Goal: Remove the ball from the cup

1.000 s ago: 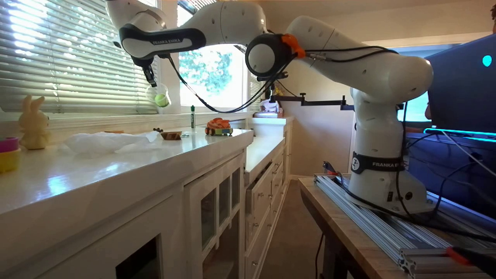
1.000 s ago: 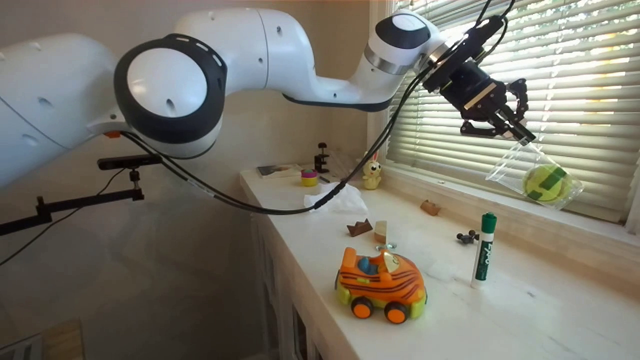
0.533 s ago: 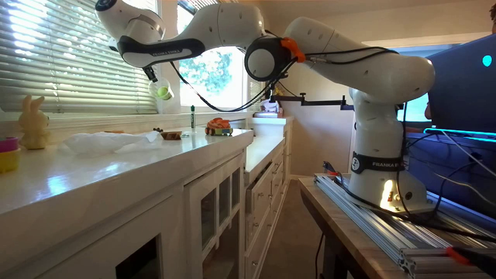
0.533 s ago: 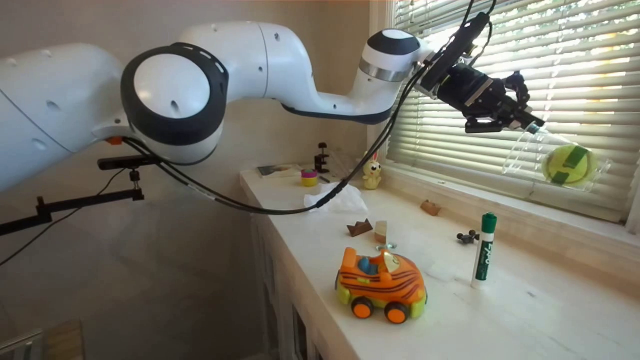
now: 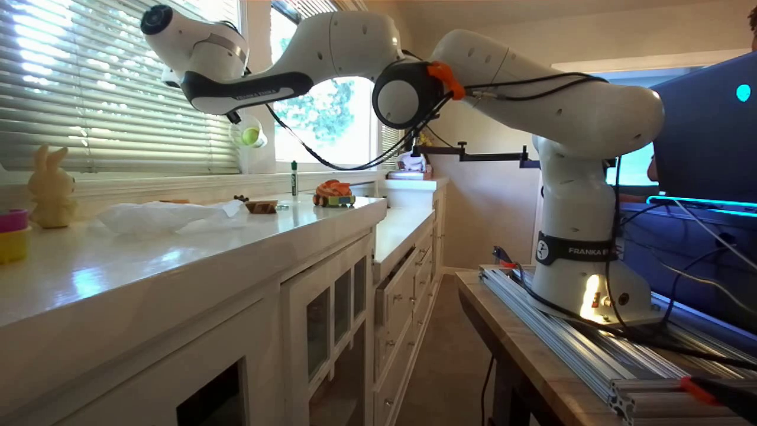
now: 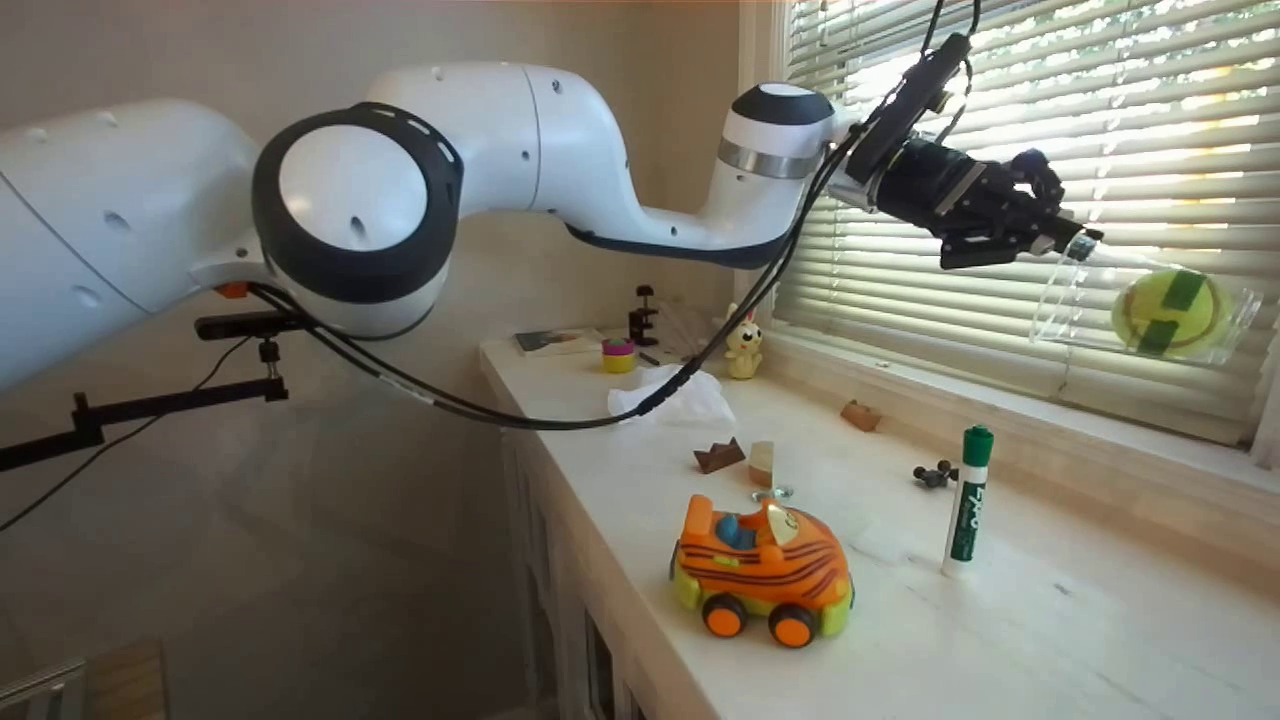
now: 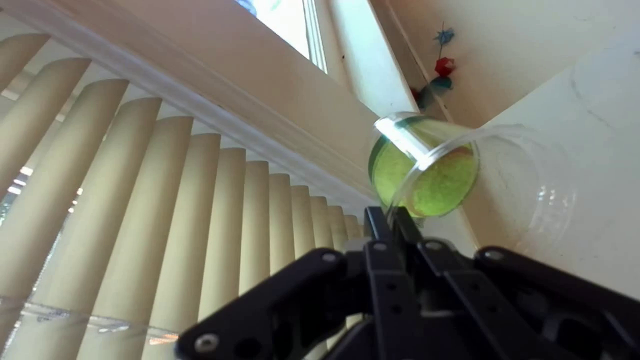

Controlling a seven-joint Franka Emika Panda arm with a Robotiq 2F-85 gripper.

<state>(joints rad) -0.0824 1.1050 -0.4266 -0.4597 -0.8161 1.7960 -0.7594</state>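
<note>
The ball (image 6: pixel 1172 312) is a yellow-green tennis ball with dark green strips, sitting inside a clear plastic cup (image 6: pixel 1062 312) toward its closed end. My gripper (image 6: pixel 1088 242) is shut on the cup's rim and carries it in the air in front of the window blinds. The cup leans over, nearly on its side, its mouth toward the gripper. In the wrist view the gripper (image 7: pixel 392 214) pinches the thin rim between its fingertips, with the ball (image 7: pixel 435 182) just beyond. The ball (image 5: pixel 251 136) and cup also show small in an exterior view.
On the white counter below stand an orange toy car (image 6: pixel 765 560), a green marker (image 6: pixel 968 505) and a yellow bunny figure (image 6: pixel 743 345). Brown pieces (image 6: pixel 720 456), a small dark piece (image 6: pixel 936 474) and a crumpled white sheet (image 6: pixel 680 398) lie there too. Window blinds (image 6: pixel 1000 340) are close behind.
The arm has come down a little while the gripper swings outward and up. The cup has tipped from a slant to nearly sideways, and the ball stays inside it.
</note>
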